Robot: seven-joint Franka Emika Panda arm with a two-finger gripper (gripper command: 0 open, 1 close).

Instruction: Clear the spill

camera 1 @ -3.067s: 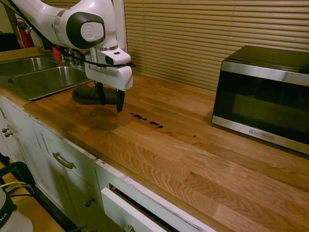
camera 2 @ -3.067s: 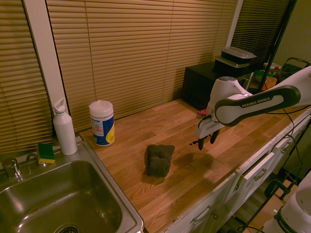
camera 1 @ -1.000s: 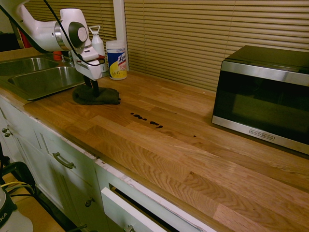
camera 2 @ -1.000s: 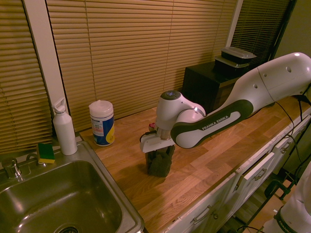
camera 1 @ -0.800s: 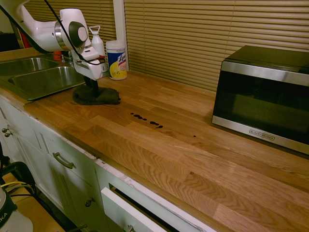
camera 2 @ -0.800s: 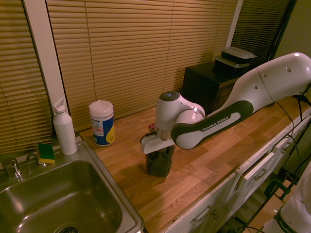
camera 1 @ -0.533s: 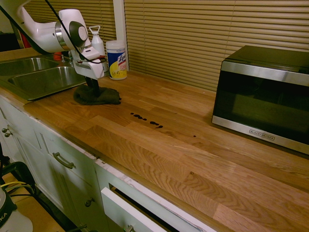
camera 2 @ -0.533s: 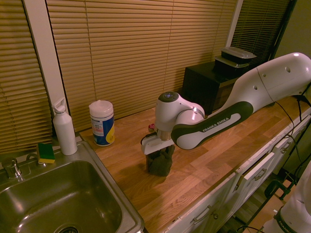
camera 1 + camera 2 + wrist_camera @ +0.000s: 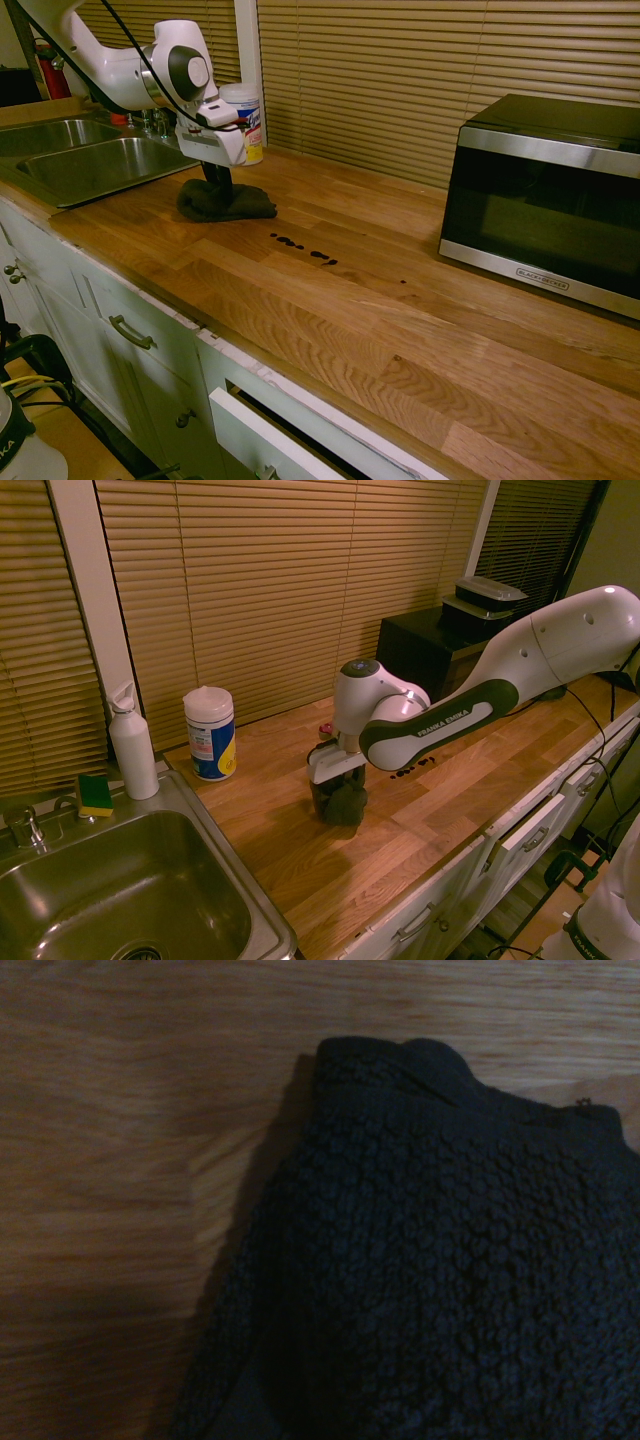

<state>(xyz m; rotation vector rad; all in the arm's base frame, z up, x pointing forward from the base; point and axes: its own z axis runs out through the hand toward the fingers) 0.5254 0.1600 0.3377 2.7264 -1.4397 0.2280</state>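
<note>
The spill [image 9: 303, 248] is a short line of tiny dark drops on the wooden desk [image 9: 400, 330], about halfway between the sink [image 9: 90, 165] and the microwave [image 9: 545, 195]. Just beside it, on the sink side, lies a dark bumpy cloth [image 9: 225, 203], not touching the drops. The gripper [image 9: 218, 180] points straight down into the cloth with its jaws squeezed tight on it, and a tub of wipes [image 9: 210, 733] stands near the sink.
</note>
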